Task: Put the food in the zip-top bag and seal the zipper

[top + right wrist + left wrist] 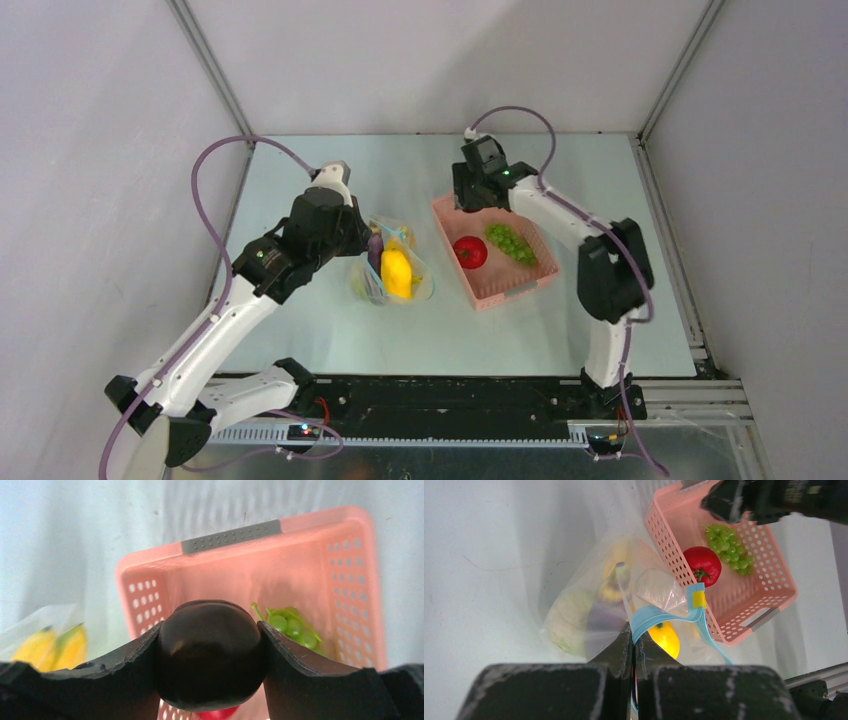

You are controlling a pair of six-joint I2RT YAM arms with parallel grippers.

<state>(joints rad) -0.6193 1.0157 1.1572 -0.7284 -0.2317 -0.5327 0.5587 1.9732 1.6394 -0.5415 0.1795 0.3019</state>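
Note:
The clear zip-top bag (392, 265) stands at mid-table with a yellow piece (396, 272), a dark purple piece (375, 248) and pale cabbage (566, 622) inside. My left gripper (634, 632) is shut on the bag's light blue zipper (659, 615) and holds the mouth up. My right gripper (211, 645) is shut on a dark round fruit (211, 652), above the far end of the pink basket (452, 217). A red round fruit (470, 251) and green grapes (510, 242) lie in the basket.
The pink basket sits right of the bag, nearly touching it. White walls stand close on the left, right and back. The arm bases and a black rail run along the near edge.

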